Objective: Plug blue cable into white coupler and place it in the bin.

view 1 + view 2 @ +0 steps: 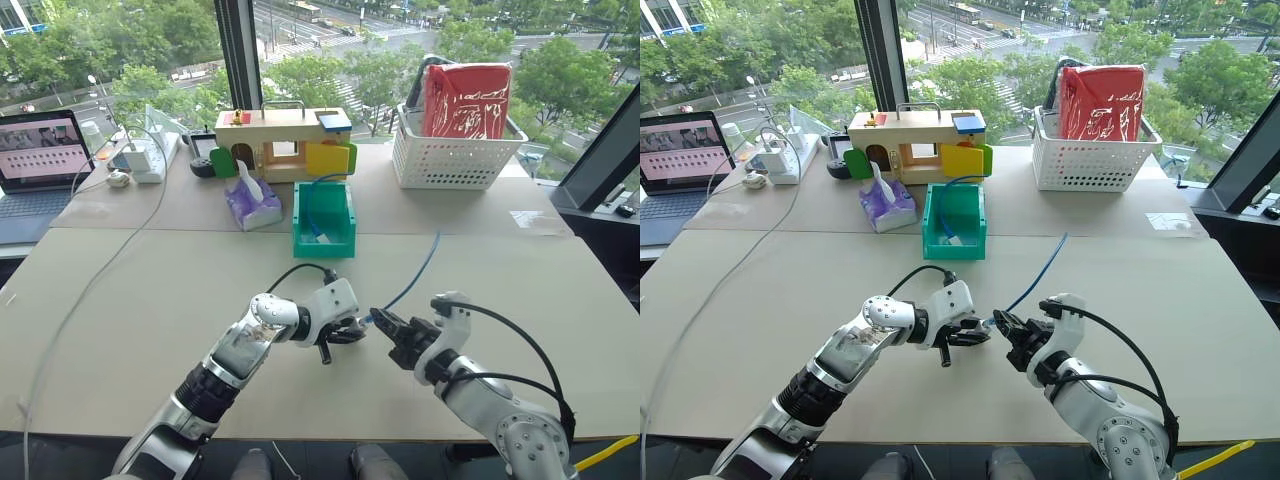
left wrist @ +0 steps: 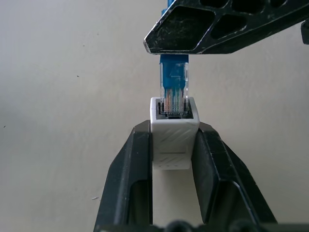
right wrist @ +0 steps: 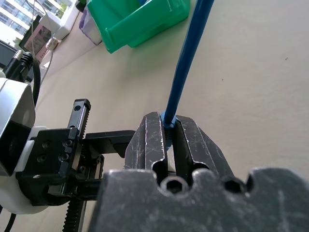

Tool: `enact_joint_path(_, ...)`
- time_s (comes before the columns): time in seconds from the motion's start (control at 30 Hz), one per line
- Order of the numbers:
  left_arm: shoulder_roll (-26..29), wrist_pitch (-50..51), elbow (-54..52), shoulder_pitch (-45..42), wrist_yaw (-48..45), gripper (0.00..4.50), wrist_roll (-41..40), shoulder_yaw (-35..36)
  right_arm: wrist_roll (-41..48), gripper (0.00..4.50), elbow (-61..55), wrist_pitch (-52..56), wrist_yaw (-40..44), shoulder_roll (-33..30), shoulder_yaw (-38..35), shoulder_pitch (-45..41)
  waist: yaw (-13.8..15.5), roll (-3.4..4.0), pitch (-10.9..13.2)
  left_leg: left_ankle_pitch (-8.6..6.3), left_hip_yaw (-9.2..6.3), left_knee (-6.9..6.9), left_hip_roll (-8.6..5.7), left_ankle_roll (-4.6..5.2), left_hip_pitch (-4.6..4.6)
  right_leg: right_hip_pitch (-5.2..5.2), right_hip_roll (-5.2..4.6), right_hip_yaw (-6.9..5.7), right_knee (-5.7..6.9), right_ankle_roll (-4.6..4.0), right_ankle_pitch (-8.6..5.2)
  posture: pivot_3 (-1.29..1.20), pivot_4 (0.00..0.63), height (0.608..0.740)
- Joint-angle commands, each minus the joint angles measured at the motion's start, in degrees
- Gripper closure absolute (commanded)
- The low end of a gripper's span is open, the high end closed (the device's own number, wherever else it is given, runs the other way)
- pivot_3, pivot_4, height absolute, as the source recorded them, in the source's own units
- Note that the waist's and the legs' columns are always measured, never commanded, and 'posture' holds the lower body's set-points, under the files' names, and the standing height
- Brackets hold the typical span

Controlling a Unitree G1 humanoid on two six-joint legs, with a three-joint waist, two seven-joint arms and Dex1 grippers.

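Now I am pinching the white coupler [image 2: 174, 137] in my left hand [image 2: 175, 145] and clamping the blue cable [image 3: 186, 63] in my right hand [image 3: 168, 133] above the surface [image 1: 150, 330], plug entering the socket, risking jamming if misaligned.

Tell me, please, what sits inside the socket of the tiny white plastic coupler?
The clear plug of the thin blue cable sits in the coupler; its tip is hidden inside.
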Motion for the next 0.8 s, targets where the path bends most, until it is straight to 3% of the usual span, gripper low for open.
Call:
enact_joint_path(0.03, 0.29, 2.13, -1.63, 0.99, 0.16, 3.86, -1.33, 0.02, -1.42, 4.50, -0.18, 3.39, -3.54, 0.43, 1.42, 1.60, 0.01, 0.00, -0.01, 0.00, 0.00, 0.00, 0.00, 0.00, 0.01, 0.01, 0.00, 0.00, 0.00, 0.00, 0.00, 0.00, 0.150, 0.732)
enact_joint_path(0.8, -1.86, 5.63, -0.68, 0.29, 1.26, 3.86, -2.08, -4.00, -1.44, 4.50, -8.34, 10.51, -10.06, 0.84, 5.70, 4.08, 0.21, -0.18, -1.42, -0.02, 0.00, -0.17, 0.00, 0.02, 0.10, 0.16, -0.01, 0.00, -0.29, 0.00, -0.04, 0.00, 0.150, 0.732)
